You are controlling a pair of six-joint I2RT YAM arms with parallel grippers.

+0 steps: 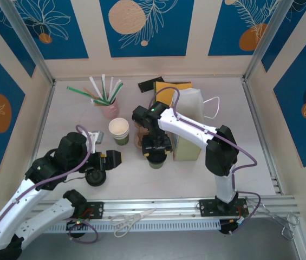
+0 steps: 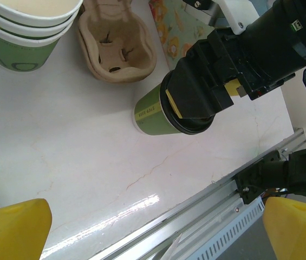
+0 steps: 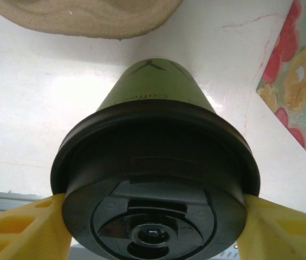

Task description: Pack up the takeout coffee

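The right gripper [image 3: 153, 216] straddles the black-lidded green paper takeout coffee [image 2: 148, 112], upright on bare white table [image 2: 60, 146] between brown pulp carrier [image 2: 117, 49] and metal edge rail [image 2: 207, 203]; left gripper [image 2: 155, 230] gapes wide

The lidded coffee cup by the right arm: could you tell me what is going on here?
The right gripper is down over the takeout coffee, its yellow fingers on either side of the black lid. Whether they are clamped, I cannot tell. The cup stands on the table beside the cardboard cup carrier. The left gripper hangs open and empty near the table's front edge.
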